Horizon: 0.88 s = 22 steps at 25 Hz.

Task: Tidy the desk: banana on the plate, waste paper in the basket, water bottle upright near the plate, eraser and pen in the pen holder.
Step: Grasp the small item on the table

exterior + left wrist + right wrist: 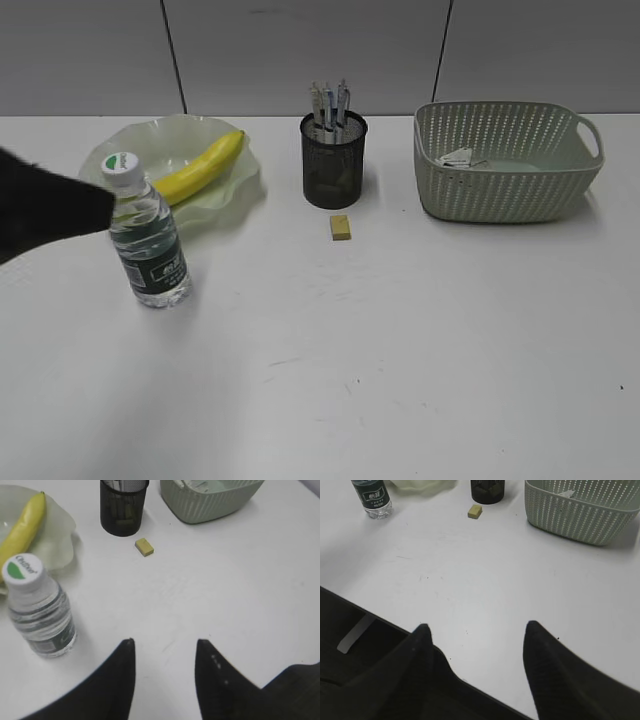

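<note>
The banana (200, 168) lies in the pale green plate (237, 193) at the back left. The water bottle (148, 240) stands upright just in front of the plate, also seen as the water bottle (39, 610) left of my left gripper (165, 641), which is open and empty. The left arm (45, 205) enters from the left edge beside the bottle. The yellow eraser (341, 227) lies on the desk in front of the black pen holder (333, 165), which holds several pens (330, 103). Waste paper (458, 158) lies in the basket (500, 185). My right gripper (476, 625) hangs open over the desk's near edge.
The white desk (400, 350) stretches bare from the eraser to the front. In the right wrist view the desk edge (385, 620) runs diagonally, with dark floor below it. The basket (580, 515) stands at the back right.
</note>
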Tool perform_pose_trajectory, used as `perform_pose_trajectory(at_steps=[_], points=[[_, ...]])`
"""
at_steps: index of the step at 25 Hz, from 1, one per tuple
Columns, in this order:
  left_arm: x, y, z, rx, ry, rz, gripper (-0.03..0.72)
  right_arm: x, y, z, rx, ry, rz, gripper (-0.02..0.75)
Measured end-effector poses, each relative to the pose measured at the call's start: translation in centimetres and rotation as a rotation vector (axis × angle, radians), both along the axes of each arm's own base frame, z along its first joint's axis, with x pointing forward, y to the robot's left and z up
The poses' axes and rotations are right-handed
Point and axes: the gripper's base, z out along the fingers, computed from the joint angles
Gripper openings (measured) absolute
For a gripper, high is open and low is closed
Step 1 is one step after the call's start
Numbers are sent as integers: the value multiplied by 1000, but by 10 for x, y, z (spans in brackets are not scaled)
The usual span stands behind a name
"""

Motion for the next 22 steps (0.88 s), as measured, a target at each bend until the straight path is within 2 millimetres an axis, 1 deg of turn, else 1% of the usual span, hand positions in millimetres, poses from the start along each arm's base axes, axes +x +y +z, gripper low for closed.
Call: perform_pose_trajectory(at_steps=[1,3,5,6,9,12,14,19,20,22], points=[[11,-8,-2,19,28,0,300,0,0,0,0,0,0,463],[32,-25,2,30,45,-3,300,0,0,0,-1,0,-1,463],[51,-45,0,50,70,-20,300,0,0,0,-1,0,-1,458],[57,-55,2,51,71,-35,300,0,0,0,-2,-1,0,454],[75,-90,-5,78,94,-87,300,0,-1,0,-31,-19,10,434],[92,-122,-19,104,118,-125,300,1,-1,0,-70,-42,20,418],[105,-139,-28,110,121,-132,300,1,-2,0,-75,-45,21,410],[139,-173,-56,142,160,-132,307,1,-2,0,-77,-46,22,402],[146,-180,-58,142,161,-133,316,1,-2,0,-77,-46,22,402],[157,-192,-68,150,189,-125,349,1,-2,0,-77,-46,23,402]])
